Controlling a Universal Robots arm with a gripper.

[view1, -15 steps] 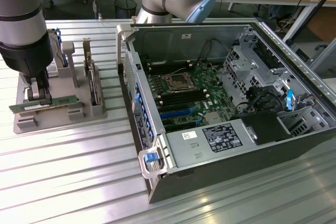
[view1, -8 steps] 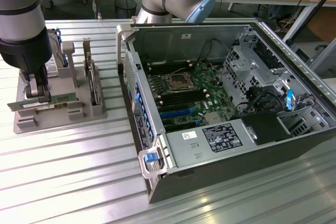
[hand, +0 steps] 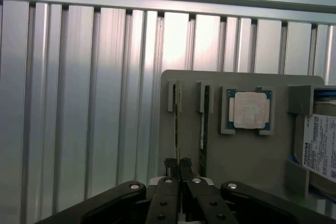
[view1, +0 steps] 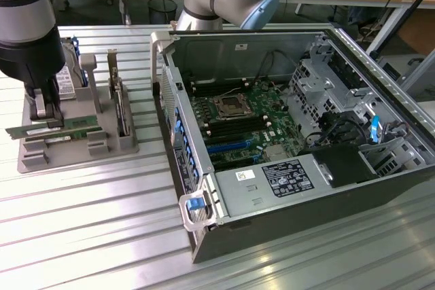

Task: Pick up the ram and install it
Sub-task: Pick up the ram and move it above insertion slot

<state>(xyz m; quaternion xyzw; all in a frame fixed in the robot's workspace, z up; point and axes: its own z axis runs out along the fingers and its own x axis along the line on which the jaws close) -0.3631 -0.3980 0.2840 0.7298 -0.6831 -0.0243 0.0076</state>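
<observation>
The gripper is clamped on the ram (long axis running straight out from the jaws), which hangs edgewise above the gray holder, at the exterior view's left.

You can read one brand: TOSHIBA, in dark capitals along one edge of the hard drive's white label, which stands at the edge of the grey holder. The rest of that label is small print you cannot make out. In the exterior view, the black label and the small white sticker on the power supply, along the near side of the computer case, carry print too fine to read. So does the white sticker on the case's far wall.
</observation>
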